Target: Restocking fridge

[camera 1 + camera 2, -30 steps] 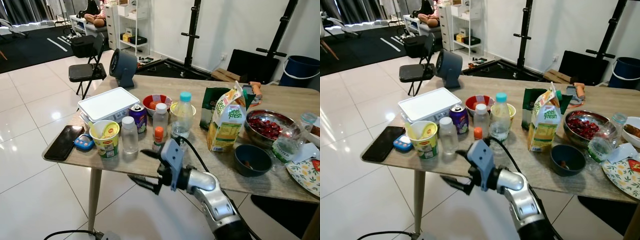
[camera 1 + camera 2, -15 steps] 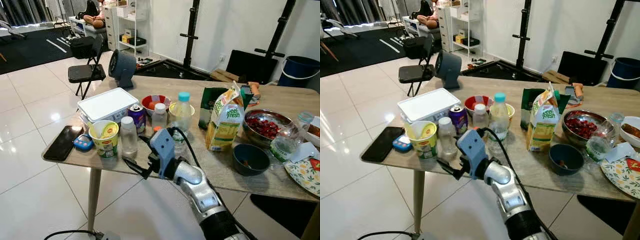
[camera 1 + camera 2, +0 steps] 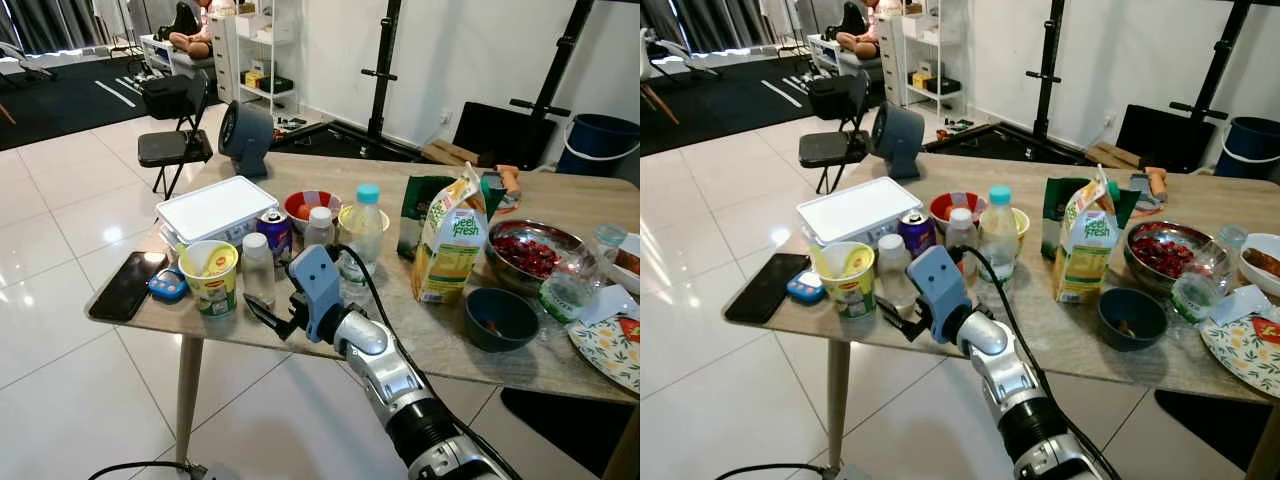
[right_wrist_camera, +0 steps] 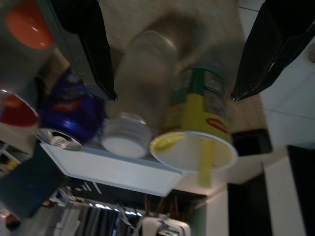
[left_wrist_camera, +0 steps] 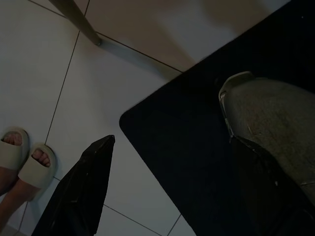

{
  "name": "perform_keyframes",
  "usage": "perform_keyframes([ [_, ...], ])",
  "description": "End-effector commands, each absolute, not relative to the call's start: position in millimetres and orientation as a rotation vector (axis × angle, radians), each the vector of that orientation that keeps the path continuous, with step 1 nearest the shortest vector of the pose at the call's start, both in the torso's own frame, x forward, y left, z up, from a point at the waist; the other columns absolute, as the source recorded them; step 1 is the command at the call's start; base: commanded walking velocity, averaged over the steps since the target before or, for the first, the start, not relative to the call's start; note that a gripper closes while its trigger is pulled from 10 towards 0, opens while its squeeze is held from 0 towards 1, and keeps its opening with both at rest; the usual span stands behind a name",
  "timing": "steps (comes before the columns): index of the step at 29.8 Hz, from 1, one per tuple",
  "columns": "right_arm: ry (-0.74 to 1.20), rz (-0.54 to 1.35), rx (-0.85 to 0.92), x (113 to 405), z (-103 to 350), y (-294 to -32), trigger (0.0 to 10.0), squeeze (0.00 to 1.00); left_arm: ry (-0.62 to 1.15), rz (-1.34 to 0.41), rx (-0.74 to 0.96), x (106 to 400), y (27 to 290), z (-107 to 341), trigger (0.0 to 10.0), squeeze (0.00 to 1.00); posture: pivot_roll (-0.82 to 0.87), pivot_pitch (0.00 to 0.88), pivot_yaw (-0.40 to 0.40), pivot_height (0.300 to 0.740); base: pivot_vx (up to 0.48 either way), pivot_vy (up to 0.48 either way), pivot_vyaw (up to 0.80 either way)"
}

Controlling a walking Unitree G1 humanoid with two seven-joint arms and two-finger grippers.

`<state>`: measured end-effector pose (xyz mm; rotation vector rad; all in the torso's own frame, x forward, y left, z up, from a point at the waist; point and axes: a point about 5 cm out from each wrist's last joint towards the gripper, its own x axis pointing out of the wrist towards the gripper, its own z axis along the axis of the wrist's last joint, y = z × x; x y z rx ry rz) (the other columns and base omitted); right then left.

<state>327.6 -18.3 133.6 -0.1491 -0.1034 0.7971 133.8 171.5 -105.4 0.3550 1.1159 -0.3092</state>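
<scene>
Phone: flat at the table's left end.
Cup: yellow, just right of the phone.
Bottle: clear, white cap, beside the cup.
Right gripper: 2 fingers spread wide, empty, just before the bottle.
Left gripper: fingers apart, empty, over the floor.
Carton: upright, farther right.

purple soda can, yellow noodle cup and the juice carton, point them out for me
purple soda can (image 3: pixel 277 233), left eye view, on its side wall below the lid.
yellow noodle cup (image 3: pixel 211 283), left eye view, on the printed front.
juice carton (image 3: pixel 448 255), left eye view, on the front panel.
</scene>
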Motion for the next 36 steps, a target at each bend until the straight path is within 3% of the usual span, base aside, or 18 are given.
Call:
perform_keyframes([
  [1,-0.115,0.784,-0.157,332,138,-12,10.0,0.00,1.170,-0.325,0.351,118,171,-111,10.0,0.00,-0.01,0.000,-0.008,0.740,0.000,0.000,0.00],
  [36,-0.040,0.550,-0.254,359,136,-13,10.0,0.00,1.171,-0.316,0.344,116,170,-111,10.0,0.00,0.00,0.000,-0.020,0.740,0.000,0.000,0.00],
])
